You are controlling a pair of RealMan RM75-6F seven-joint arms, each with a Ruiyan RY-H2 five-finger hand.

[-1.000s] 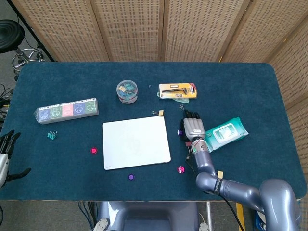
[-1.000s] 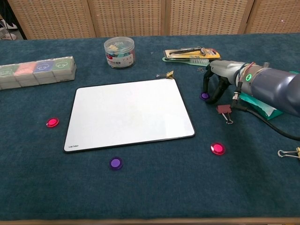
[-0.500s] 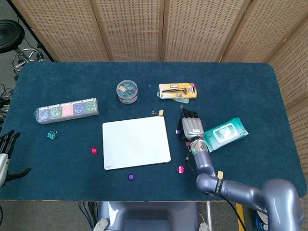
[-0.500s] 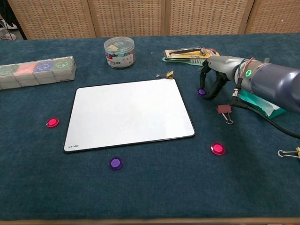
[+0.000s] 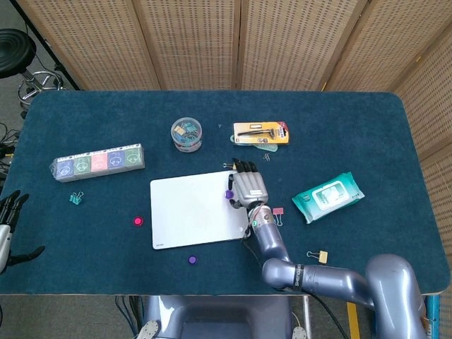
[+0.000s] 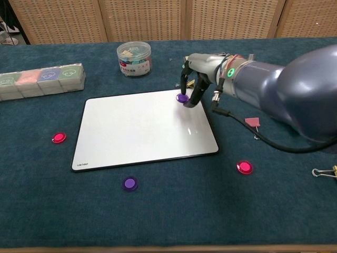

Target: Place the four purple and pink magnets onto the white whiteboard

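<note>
The white whiteboard (image 5: pixel 191 212) (image 6: pixel 137 132) lies flat at the table's middle. My right hand (image 5: pixel 248 187) (image 6: pixel 196 76) hovers over its far right corner and pinches a purple magnet (image 5: pixel 229 193) (image 6: pixel 182 97) between its fingertips, at or just above the board; I cannot tell whether it touches. A pink magnet (image 5: pixel 138 220) (image 6: pixel 59 137) lies left of the board. In front of the board lies a second purple magnet (image 5: pixel 192 259) (image 6: pixel 129 183). Another pink magnet (image 6: pixel 244 167) sits off the near right corner, hidden by my arm in the head view. My left hand (image 5: pixel 7 226) rests empty at the table's left edge.
A clear jar of clips (image 5: pixel 186 133) (image 6: pixel 134 58) and a razor pack (image 5: pixel 261 133) stand behind the board. A row of coloured boxes (image 5: pixel 97 162) is far left, a wipes pack (image 5: pixel 328 196) right. A pink clip (image 6: pixel 251 122), a gold clip (image 6: pixel 326 172) and a green clip (image 5: pixel 75 199) lie loose.
My right hand picked the purple magnet up from the cloth right of the board and carried it left over the board's far right corner. The left hand stayed still.
</note>
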